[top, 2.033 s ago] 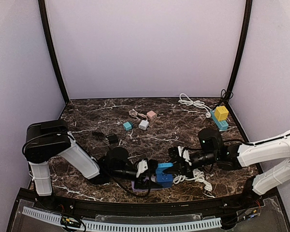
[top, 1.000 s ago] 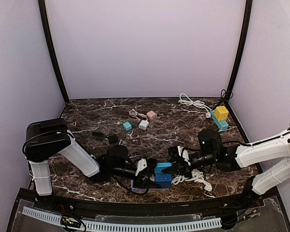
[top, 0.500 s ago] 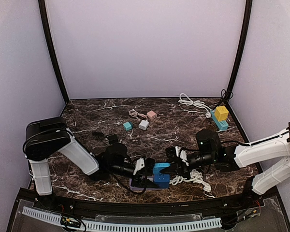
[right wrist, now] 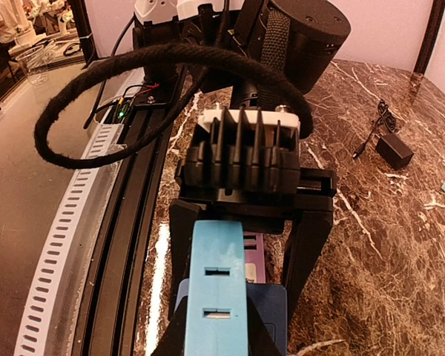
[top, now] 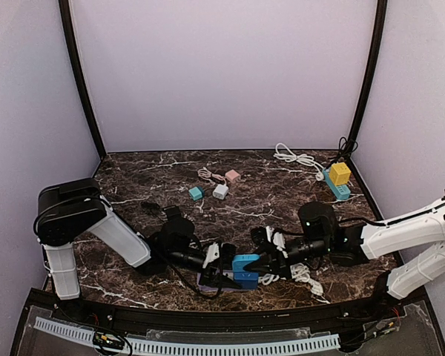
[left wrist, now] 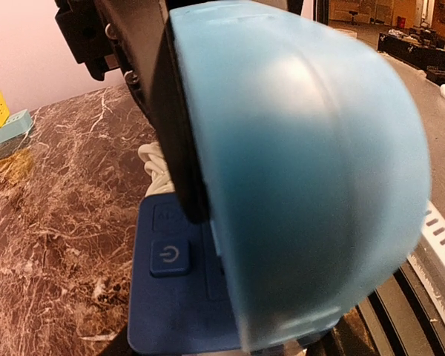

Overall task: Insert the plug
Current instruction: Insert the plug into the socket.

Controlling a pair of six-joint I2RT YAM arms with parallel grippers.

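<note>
**A:** Start on the left. What is that arm doing?

**B:** The left hand (top: 224, 267) lies low over the dark marble counter (top: 282, 193), close to its near edge. Its jaws are about half spread, one on each side of the dark blue rectangular socket block (left wrist: 167, 311) with the power button. From the right wrist view it looks to be clamping that block by its sides.

**A:** And the plug?

**B:** The light blue rounded plastic plug (top: 245, 262) sits directly over the block, just right of the left hand. The right hand (top: 259, 263) has it, jaws drawn narrow and pinched on it.

**A:** How does it lie?

**B:** Its long axis runs along the line between the two hands, pointing away from the right hand toward the left one. The block is straight beneath it. Since the right hand is the one carrying it, I judge the coming move to be a press straight down while the left hand steadies the block.

**A:** Is it seated yet?

**B:** I cannot tell. The prongs are hidden, and in the left wrist view the plug's underside overlaps the block with no seam visible. Any tilt could make the prongs miss their slots.
</note>
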